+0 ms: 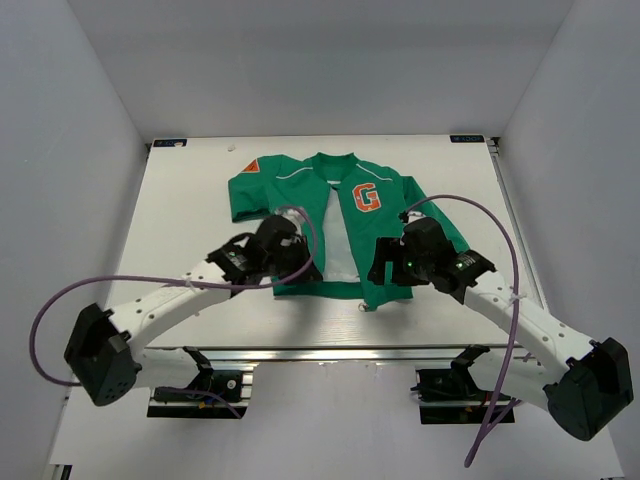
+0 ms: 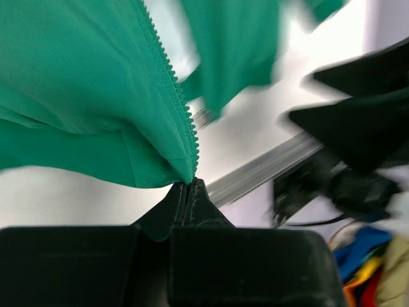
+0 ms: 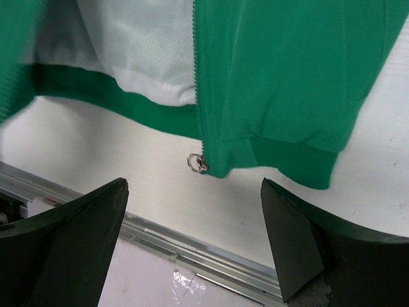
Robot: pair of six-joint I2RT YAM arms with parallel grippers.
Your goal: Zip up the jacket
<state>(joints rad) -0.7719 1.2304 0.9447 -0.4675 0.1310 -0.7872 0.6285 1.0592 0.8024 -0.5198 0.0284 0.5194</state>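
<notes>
The green jacket point(image 1: 300, 190) lies open on the white table, collar far, orange "G" patch point(image 1: 368, 197) on its right front, light grey lining point(image 1: 341, 240) showing. My left gripper point(image 2: 186, 185) is shut on the bottom corner of the jacket's left zipper edge point(image 2: 179, 109) and lifts it off the table. My right gripper point(image 3: 195, 192) is open just above the hem of the right front panel point(image 3: 281, 77). The silver zipper pull ring point(image 3: 196, 162) lies on the table below its fingertips point(image 3: 105, 198).
The table's metal front rail point(image 3: 166, 240) runs on the near side of the right gripper. Both arms' purple cables point(image 1: 300, 225) arch over the jacket's lower half. The right sleeve point(image 1: 445, 215) lies under the right arm.
</notes>
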